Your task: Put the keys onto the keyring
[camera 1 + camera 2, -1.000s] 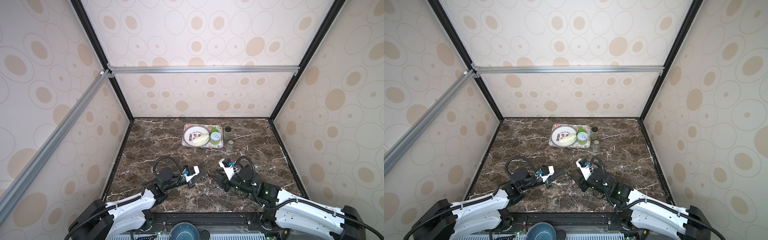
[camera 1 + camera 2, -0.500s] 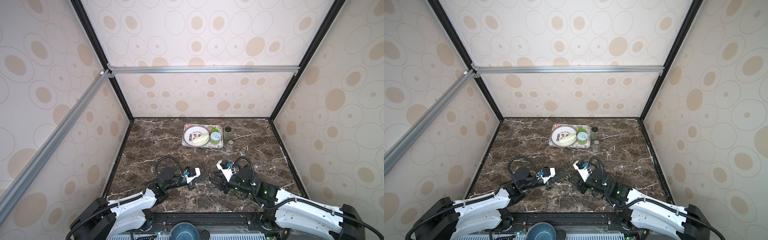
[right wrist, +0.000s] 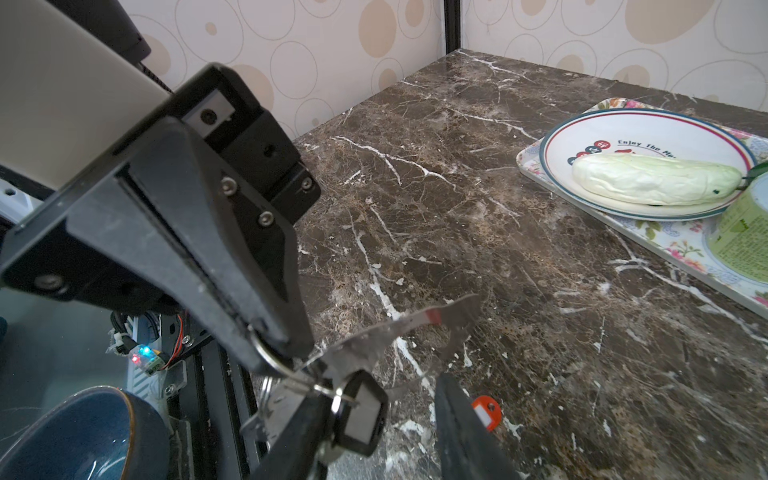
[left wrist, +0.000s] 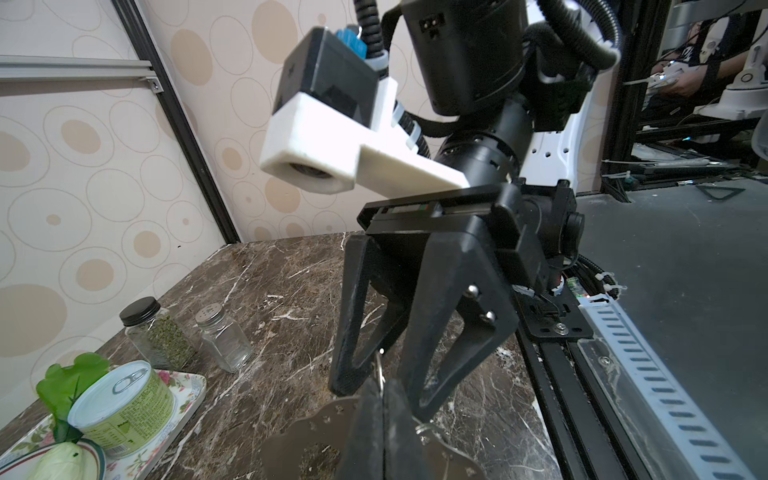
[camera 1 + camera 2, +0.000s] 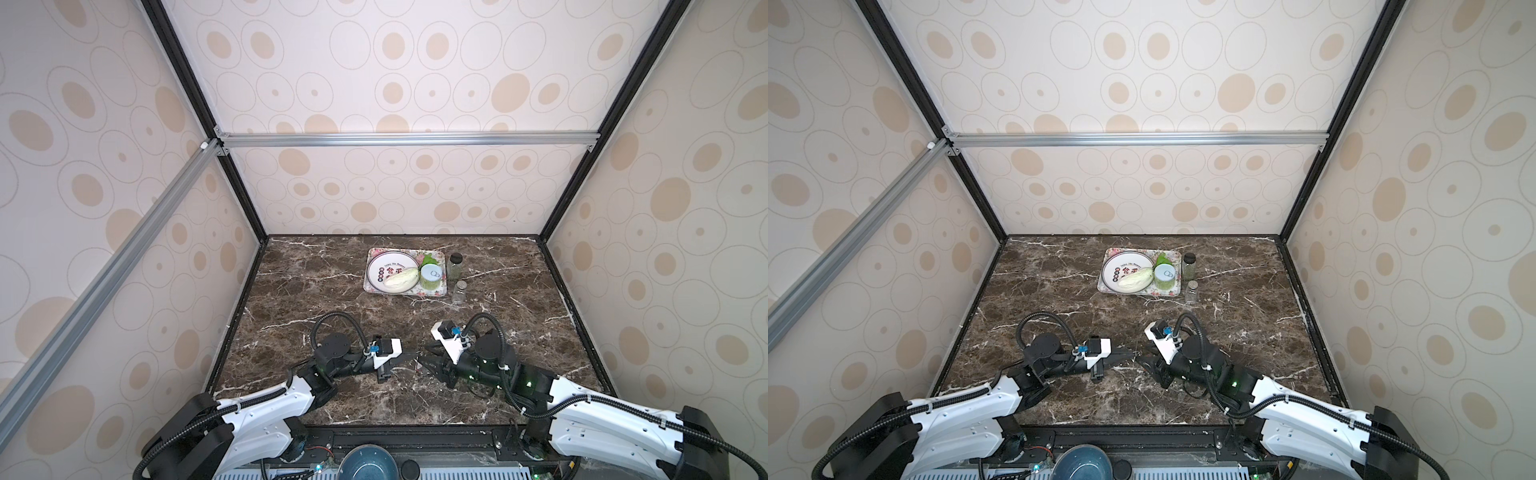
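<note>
L gripper (image 4: 381,395): clamped shut on keyring (image 3: 415,326) rim, plate tilted.
R gripper (image 3: 380,388): jaws apart, black-tag key (image 3: 359,413) between.
Red-tag key (image 3: 486,410): on marble (image 3: 457,187), just beside R gripper.

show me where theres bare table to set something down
Bare table: the back left, between the tray and the left wall; the right side, between the two jars and the right wall; the strip just in front of the tray. Crowded: front middle, where the left gripper and right gripper meet at the keyring and keys.
</note>
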